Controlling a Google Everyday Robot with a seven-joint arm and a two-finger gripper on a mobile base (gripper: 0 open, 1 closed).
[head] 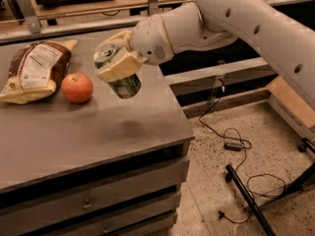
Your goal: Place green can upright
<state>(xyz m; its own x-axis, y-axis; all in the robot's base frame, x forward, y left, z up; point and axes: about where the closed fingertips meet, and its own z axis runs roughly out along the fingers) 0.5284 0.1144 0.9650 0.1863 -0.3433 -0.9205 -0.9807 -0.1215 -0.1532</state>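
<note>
Counter point(98, 136) edges: front edge along the lower left, right edge just past the faint shadow, corner near mid-frame. Open grey top across the front and right portions. Apple point(77, 87) and bag point(34, 70) confined to the back left; apple just beside the bag, possibly touching, hard to tell from this angle. Drawers point(88, 200) below the front edge. Right of the counter: drop to speckled floor point(206, 181) with loose cables point(236, 144) and a dark stand leg point(251, 200).

Pincer point(117, 59) above the counter's right-centre, to the right of the apple, at the end of the white arm point(236, 18) reaching in from upper right. Closed around the green can point(126, 86), pale fingers point(118, 69) clamped across its mid-body.

Green can held off the surface, clear of the top, shadow on the grey directly beneath. Tilted, not upright: silver top with pull tab toward upper left, green lower end toward lower right. Near the apple, apart from it. Well inside both counter edges.
</note>
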